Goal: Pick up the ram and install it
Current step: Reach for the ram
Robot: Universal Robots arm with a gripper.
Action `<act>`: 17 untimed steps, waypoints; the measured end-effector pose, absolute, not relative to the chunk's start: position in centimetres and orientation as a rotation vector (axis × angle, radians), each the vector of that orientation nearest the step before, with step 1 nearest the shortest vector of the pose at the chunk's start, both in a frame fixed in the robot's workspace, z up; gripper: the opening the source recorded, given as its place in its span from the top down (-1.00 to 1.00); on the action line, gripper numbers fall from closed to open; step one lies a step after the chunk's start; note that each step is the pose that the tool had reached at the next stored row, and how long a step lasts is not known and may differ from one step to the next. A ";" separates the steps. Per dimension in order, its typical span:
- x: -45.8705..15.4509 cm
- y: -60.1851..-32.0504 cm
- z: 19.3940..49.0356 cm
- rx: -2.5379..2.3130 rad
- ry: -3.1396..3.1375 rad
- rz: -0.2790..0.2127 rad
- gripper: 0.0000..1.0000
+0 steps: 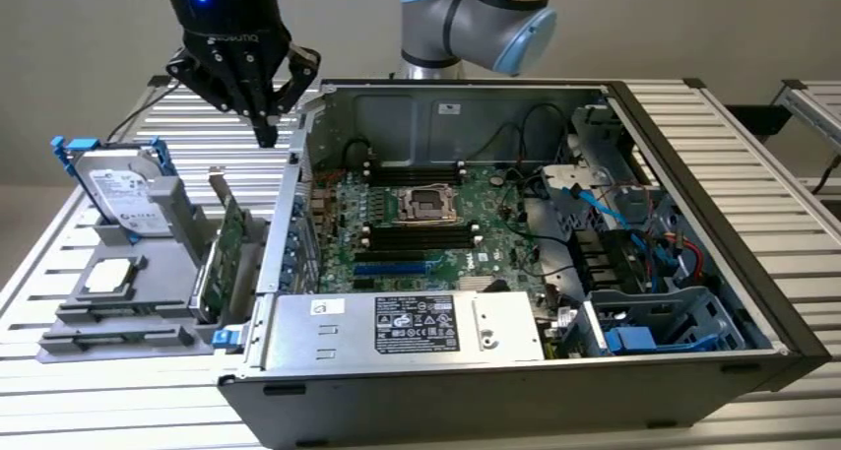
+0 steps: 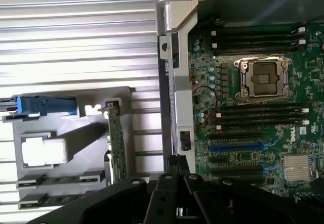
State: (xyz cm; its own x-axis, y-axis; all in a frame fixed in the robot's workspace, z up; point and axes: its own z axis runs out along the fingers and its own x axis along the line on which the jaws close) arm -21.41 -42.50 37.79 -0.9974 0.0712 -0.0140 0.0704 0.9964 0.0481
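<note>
Two ram sticks lie flat in the front slots of the grey parts holder (image 1: pixel 79 263): one ram (image 2: pixel 55 180) and a second ram (image 2: pixel 48 199), seen in the exterior view as a thin ram strip (image 1: pixel 125 315). My gripper (image 1: pixel 267 133) hangs above the table, just outside the open computer case's side wall and close to the holder's green card. Its fingers are shut with nothing between them. In the wrist view the gripper (image 2: pixel 177 164) sits over the case wall edge. The motherboard's memory slots (image 1: pixel 420 235) stand empty beside the CPU socket (image 2: pixel 264 78).
The holder also carries a hard drive with blue rails (image 1: pixel 125 189), a silver CPU (image 1: pixel 112 276) and an upright green expansion card (image 1: pixel 230 243). The open case (image 1: pixel 736 224) fills the middle and the exterior view's right, with a power supply (image 1: pixel 408 327) at its front and blue cables (image 1: pixel 605 209).
</note>
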 end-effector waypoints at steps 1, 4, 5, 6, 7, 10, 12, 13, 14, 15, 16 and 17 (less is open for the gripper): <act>-21.7 -42.7 37.8 0.111 3.123 0.074 0.79; -22.5 -43.1 37.7 0.111 3.123 0.075 0.79; -22.7 -43.2 37.7 0.111 3.123 0.075 0.79; -23.0 -43.4 37.7 0.111 3.123 0.074 0.79; -23.2 -43.5 37.6 0.111 3.123 0.074 0.79; -24.0 -44.0 37.6 0.111 3.123 0.074 0.79; -24.5 -44.3 37.5 0.111 3.123 0.074 0.79; -24.7 -44.4 37.5 0.111 3.123 0.074 0.79; -25.0 -44.6 37.5 0.111 3.123 0.075 0.79; -25.3 -44.7 37.5 0.111 3.123 0.075 0.79; -25.6 -44.8 37.4 0.111 3.123 0.074 0.79; -25.9 -45.0 37.4 0.111 3.123 0.075 0.79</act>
